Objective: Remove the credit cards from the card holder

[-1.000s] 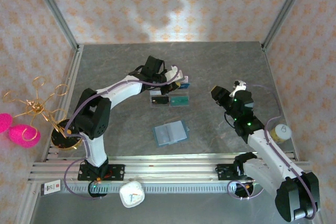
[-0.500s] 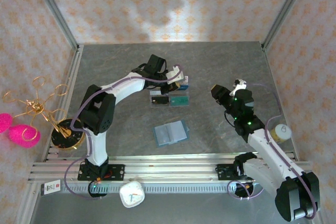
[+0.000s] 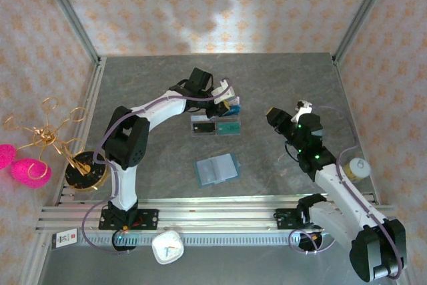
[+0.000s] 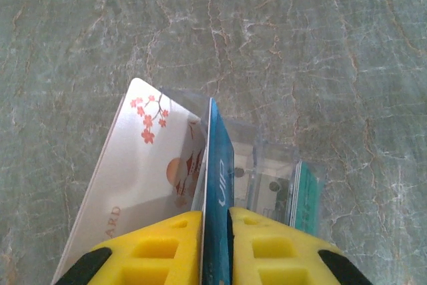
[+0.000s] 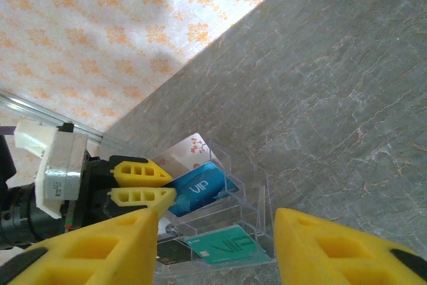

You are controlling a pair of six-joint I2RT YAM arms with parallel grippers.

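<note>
You can read "VIP" in white on the bright blue card (image 5: 199, 190) standing in the clear acrylic tray (image 5: 261, 199), seen from the right wrist. The left wrist view shows the same card (image 4: 217, 191) edge-on, where only the letters "VIP" run sideways along its face. On the silvery grey card (image 4: 143, 175) beside it, you can make out the letters "ARD" near its lower edge; the rest of that word is cut off. The teal-green card (image 5: 223, 245) carries dark green lettering that reads "VIP", small and faint.

left arm (image 3: 167, 101) reaches over the clear tray (image 3: 215, 125) (cards inside); card holder (image 3: 217, 168) lies open nearer.
</note>
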